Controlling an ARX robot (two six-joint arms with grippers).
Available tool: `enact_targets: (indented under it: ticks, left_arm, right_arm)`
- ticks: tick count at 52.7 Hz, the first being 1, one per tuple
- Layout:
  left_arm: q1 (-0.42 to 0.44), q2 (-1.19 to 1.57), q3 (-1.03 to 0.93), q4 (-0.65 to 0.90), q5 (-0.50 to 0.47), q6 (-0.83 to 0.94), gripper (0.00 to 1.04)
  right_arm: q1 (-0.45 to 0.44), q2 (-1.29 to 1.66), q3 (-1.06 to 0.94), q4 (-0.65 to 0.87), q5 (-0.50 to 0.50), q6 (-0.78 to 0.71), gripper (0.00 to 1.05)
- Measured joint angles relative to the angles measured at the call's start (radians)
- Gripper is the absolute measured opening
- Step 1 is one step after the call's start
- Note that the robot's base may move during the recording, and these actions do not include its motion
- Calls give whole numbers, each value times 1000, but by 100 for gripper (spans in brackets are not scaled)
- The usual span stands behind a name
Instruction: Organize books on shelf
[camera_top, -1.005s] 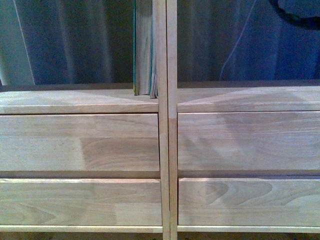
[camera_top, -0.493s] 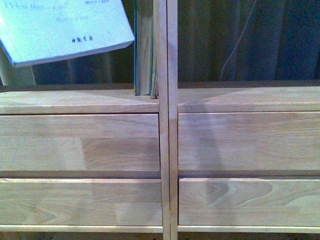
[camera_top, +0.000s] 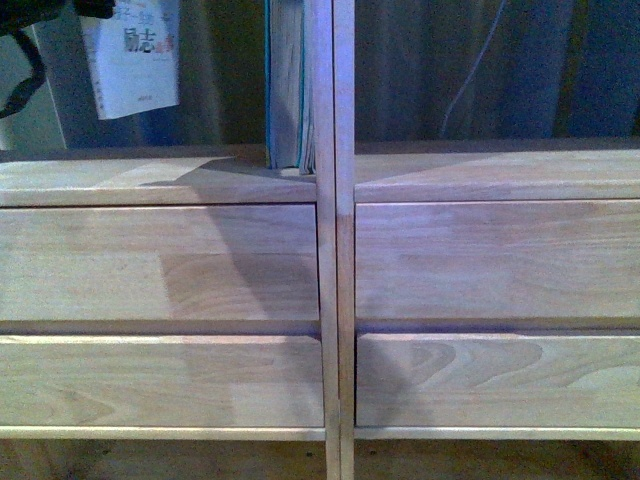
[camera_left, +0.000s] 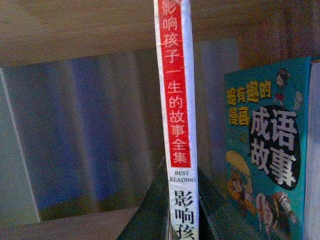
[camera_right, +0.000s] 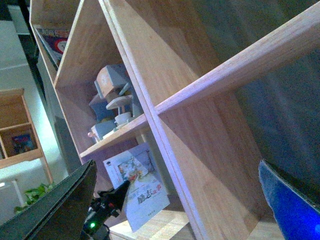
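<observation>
The thin pale paperback (camera_top: 135, 55) hangs upright over the left bay of the shelf (camera_top: 150, 180), with my left gripper (camera_top: 90, 10) shut on it. In the left wrist view its spine with the red band (camera_left: 175, 115) stands between the dark jaws of that gripper (camera_left: 182, 220). Teal-covered books (camera_top: 290, 85) stand against the double central upright (camera_top: 335, 240), and one illustrated teal cover (camera_left: 267, 150) shows beside the spine. My right gripper (camera_right: 175, 210) is open with nothing in it, out in front of the shelf. From there the paperback (camera_right: 140, 187) is visible in the left gripper (camera_right: 107, 202).
Four plain drawer fronts (camera_top: 160, 265) fill the shelf below the board. An upper bay holds grey and blue objects (camera_right: 112, 100). An orange-toned cabinet (camera_right: 20, 130) and a plant (camera_right: 30, 197) stand off to one side. Dark curtain shows behind the open back.
The paperback came into view from the upper left, tilted with its cover facing out. It has since turned upright. The shelf now sits a little higher in the front view.
</observation>
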Motion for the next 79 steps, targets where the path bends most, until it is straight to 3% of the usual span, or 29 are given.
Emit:
enact_targets:
  ticks: [23,65,79]
  left_arm:
    - [-83,309,230,21,-20,254,7]
    - [-96,470,488,-47,-109,203,7]
    - [-116,476,494,-38,-122,225,50]
  right_arm:
    - [0,0,0,0,-2,0,98]
    - [0,0,0,0,-2,0,98]
    - [0,0,0,0,-2,0,98]
